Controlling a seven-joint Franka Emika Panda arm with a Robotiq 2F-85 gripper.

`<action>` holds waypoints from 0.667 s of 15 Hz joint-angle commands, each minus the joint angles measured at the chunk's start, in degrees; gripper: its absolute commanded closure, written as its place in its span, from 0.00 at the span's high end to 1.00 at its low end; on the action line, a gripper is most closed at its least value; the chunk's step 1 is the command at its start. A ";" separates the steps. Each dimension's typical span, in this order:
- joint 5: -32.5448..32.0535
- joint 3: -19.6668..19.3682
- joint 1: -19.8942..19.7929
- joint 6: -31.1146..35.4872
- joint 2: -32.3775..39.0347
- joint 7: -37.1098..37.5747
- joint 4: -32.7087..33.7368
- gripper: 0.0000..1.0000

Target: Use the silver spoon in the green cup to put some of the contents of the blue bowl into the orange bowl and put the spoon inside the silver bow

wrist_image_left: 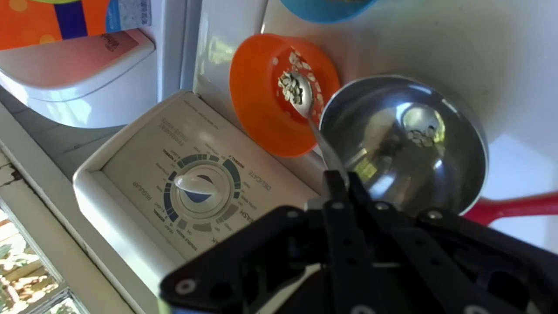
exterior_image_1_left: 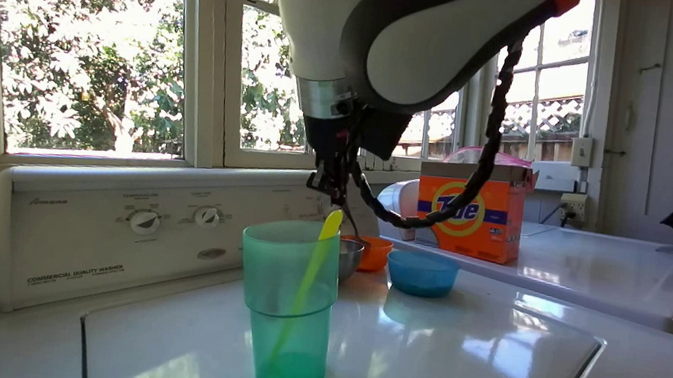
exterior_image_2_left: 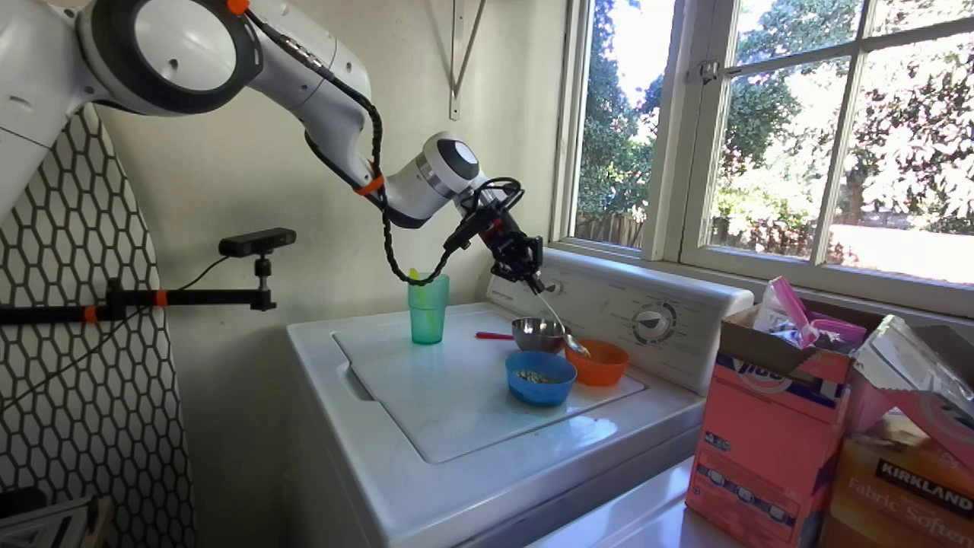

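My gripper (wrist_image_left: pixel 342 172) is shut on the handle of the silver spoon (wrist_image_left: pixel 320 136). The spoon's head holds pale flakes and is over the inside of the orange bowl (wrist_image_left: pixel 250 89), where more flakes lie. In an exterior view the gripper (exterior_image_2_left: pixel 537 286) is above the bowls and the spoon (exterior_image_2_left: pixel 554 312) slants down to the orange bowl (exterior_image_2_left: pixel 606 371). The silver bowl (wrist_image_left: pixel 405 183) is beside the orange bowl, under the handle. The blue bowl (exterior_image_2_left: pixel 540 393) holds flakes; only its edge shows in the wrist view (wrist_image_left: pixel 329 15). The green cup (exterior_image_1_left: pixel 279 270) stands apart with a yellow-green utensil (exterior_image_1_left: pixel 310 267).
A red handle (wrist_image_left: pixel 518 210) sticks out at the silver bowl's rim. The washer's control panel (exterior_image_1_left: pixel 234 222) rises behind the bowls, with windows behind it. An orange Tide box (exterior_image_1_left: pixel 472 220) stands on the neighbouring white machine. A Kirkland box (exterior_image_2_left: pixel 905 487) is beside it.
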 commanded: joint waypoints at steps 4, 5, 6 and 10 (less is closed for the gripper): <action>1.67 -1.70 1.53 1.85 -0.47 -0.59 0.08 0.01; 2.83 -1.64 1.29 2.18 -0.23 -1.16 0.40 0.01; 3.49 -1.66 1.10 2.60 -0.28 -1.13 0.37 0.01; 7.06 -2.16 -0.22 5.14 -0.16 0.40 0.26 0.01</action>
